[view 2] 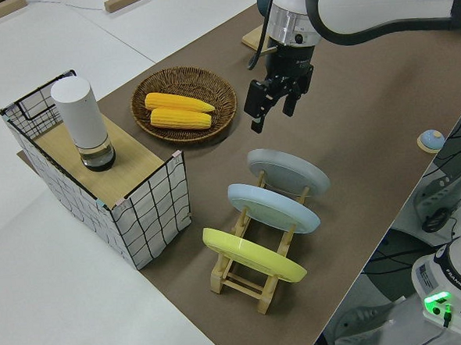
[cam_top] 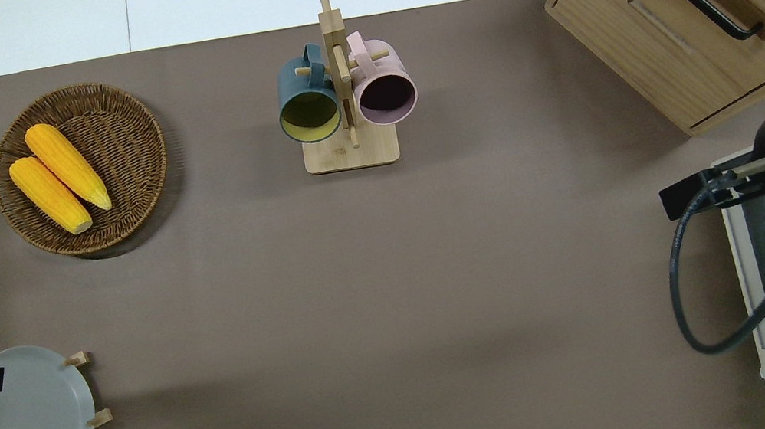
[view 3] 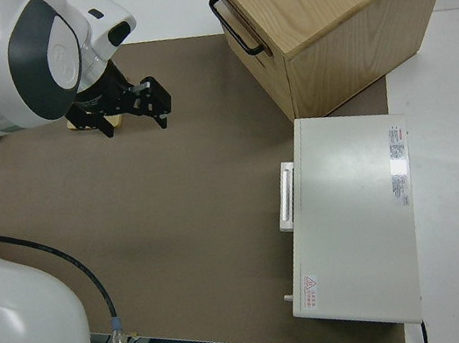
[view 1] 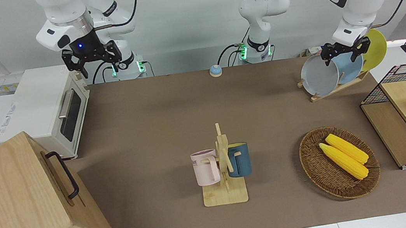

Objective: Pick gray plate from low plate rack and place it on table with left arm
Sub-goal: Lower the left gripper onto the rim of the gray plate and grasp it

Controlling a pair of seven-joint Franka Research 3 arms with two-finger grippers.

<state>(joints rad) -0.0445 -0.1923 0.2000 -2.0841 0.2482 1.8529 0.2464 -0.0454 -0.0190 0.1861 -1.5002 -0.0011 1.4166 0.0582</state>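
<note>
Three plates stand slanted in the low plate rack (view 2: 256, 276), which sits on the tabletop (view 1: 156, 120) in the corner at the left arm's end, on the edge nearest the robots. The gray plate (view 2: 288, 174) fills the slot closest to the middle of the tabletop, with the sky-blue plate (view 2: 273, 207) next to it and the yellow plate (view 2: 253, 254) last, toward the end edge. All three lean on the wooden pegs, none touching the mat.

The left claw (view 2: 271, 99) hangs in the air with its fingers spread apart and nothing between them; seen from overhead, it is over the upper rim of the gray plate, apart from it. The right arm is parked, its claw (view 1: 90, 57) open and empty.

Elsewhere, a wicker basket (cam_top: 134, 170) holding two corn cobs (cam_top: 58, 178) lies near the edge farthest from the robots, toward the left arm's end.
</note>
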